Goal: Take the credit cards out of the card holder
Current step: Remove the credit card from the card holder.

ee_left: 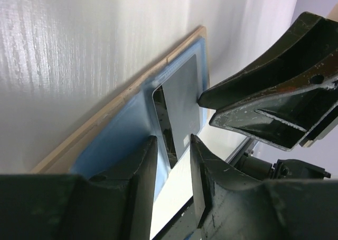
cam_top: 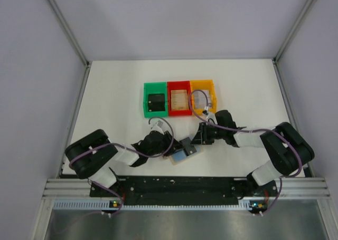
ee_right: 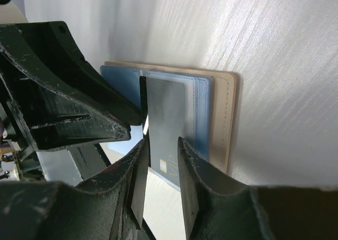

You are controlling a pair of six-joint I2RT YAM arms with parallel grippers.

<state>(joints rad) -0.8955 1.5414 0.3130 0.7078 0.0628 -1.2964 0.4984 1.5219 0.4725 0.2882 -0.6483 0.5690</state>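
The card holder [cam_top: 182, 155] lies open on the white table between the two grippers, tan outside [ee_right: 229, 118] and light blue inside [ee_left: 116, 140]. A grey credit card [ee_right: 166, 113] marked VIP sits partly out of a clear pocket [ee_left: 182, 108]. My left gripper [ee_left: 173, 145] is at the holder's left edge, jaws apart, with nothing gripped between them. My right gripper [ee_right: 161, 145] comes from the right, its jaws partly apart at the card's right edge. In the left wrist view the right gripper's fingertips [ee_left: 202, 99] touch the card's face.
Three small bins stand in a row behind the holder: green [cam_top: 146, 100], red [cam_top: 179, 83], orange [cam_top: 203, 82], each with something inside. Both arms' cables loop near them. The arms' base rail runs along the near table edge.
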